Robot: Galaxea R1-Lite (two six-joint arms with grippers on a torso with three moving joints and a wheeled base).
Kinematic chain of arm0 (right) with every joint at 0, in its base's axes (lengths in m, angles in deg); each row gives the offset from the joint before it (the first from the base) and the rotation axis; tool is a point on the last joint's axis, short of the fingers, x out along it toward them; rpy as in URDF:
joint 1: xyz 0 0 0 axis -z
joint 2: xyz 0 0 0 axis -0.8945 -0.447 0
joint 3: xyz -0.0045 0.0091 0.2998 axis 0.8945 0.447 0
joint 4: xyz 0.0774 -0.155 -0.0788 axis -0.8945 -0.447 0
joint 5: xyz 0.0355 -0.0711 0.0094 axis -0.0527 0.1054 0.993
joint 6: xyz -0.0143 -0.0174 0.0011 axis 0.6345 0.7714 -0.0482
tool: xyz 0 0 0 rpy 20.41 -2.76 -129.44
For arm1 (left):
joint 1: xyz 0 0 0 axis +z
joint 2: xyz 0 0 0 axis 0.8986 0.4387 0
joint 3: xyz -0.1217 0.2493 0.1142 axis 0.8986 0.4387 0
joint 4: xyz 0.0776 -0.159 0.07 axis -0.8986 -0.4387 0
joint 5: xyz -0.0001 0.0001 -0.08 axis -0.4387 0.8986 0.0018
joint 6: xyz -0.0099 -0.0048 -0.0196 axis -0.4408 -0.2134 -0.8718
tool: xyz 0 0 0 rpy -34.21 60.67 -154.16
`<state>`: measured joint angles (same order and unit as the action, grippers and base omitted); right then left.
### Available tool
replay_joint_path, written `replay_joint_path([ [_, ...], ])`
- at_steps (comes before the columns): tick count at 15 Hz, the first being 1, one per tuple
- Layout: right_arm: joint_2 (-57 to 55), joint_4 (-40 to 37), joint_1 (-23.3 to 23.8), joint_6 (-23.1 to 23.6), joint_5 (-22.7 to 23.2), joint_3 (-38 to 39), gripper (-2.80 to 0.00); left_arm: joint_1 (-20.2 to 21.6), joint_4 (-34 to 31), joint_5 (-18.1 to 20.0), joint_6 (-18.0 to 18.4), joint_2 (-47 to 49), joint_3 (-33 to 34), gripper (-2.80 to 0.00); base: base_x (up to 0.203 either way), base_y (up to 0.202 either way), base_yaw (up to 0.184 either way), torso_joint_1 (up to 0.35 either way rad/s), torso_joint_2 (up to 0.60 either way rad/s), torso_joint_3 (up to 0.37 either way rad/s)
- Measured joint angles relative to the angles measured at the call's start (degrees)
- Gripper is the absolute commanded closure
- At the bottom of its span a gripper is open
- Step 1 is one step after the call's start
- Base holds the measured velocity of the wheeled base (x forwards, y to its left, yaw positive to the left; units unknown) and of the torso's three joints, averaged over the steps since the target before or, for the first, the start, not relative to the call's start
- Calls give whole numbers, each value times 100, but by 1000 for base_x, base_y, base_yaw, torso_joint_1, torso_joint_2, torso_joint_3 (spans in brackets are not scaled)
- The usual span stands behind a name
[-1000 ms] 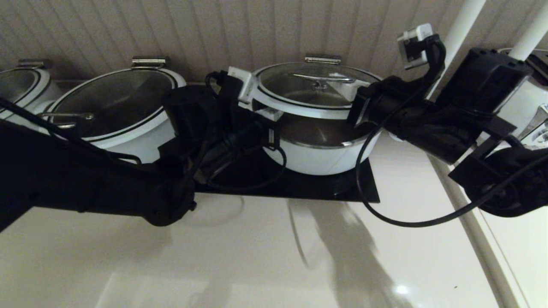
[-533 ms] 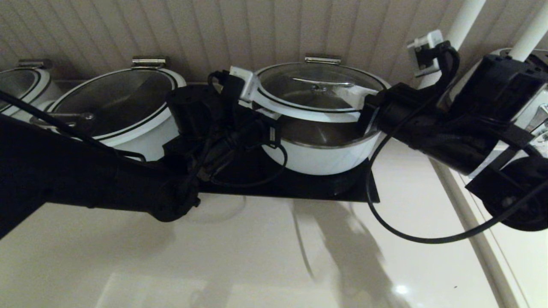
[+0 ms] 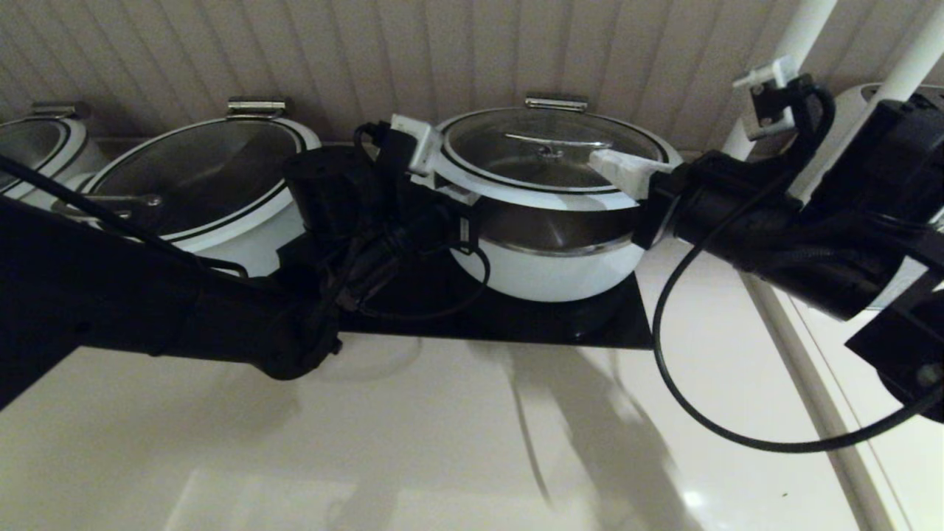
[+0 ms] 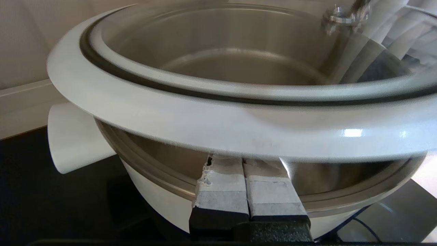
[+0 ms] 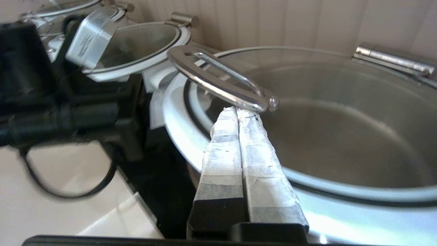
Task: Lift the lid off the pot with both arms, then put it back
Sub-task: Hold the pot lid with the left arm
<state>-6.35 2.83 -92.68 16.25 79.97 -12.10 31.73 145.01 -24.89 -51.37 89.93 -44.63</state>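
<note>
The round white pot (image 3: 549, 273) stands on a black mat. Its glass lid (image 3: 553, 158) with white rim is hinged at the back (image 3: 555, 102) and its front edge is held a little above the pot's steel rim. My left gripper (image 3: 451, 193) is shut, and in the left wrist view its tips (image 4: 244, 159) sit under the lid's white rim (image 4: 218, 112), above the pot wall (image 4: 160, 201). My right gripper (image 3: 612, 164) is shut and lies on top of the lid's right side. In the right wrist view its tips (image 5: 238, 110) reach just under the steel bar handle (image 5: 218, 82).
A wider white pot with a glass lid (image 3: 195, 177) stands to the left, another (image 3: 37, 144) at the far left. The black mat (image 3: 516, 324) lies on a pale counter. A ribbed wall is behind. White poles and a white appliance (image 3: 907, 192) stand at the right.
The lid is still held at about the same height above the pot. My right gripper has drawn back toward the lid's right edge and still lies on top of it. The left gripper has barely moved.
</note>
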Motion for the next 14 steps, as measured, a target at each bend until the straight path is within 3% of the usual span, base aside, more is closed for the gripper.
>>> replay_joint_path([
  [9, 867, 2, 254, -60, 0, 1130, 0, 1, 7, -6, 13, 0, 0, 0, 0, 0, 0, 0, 0, 0],
  [14, 1421, -12, 799, -65, -1, 1704, 0, 1, 2, -6, 27, -15, -2, 0, 0, 0, 0, 0, 0, 0],
])
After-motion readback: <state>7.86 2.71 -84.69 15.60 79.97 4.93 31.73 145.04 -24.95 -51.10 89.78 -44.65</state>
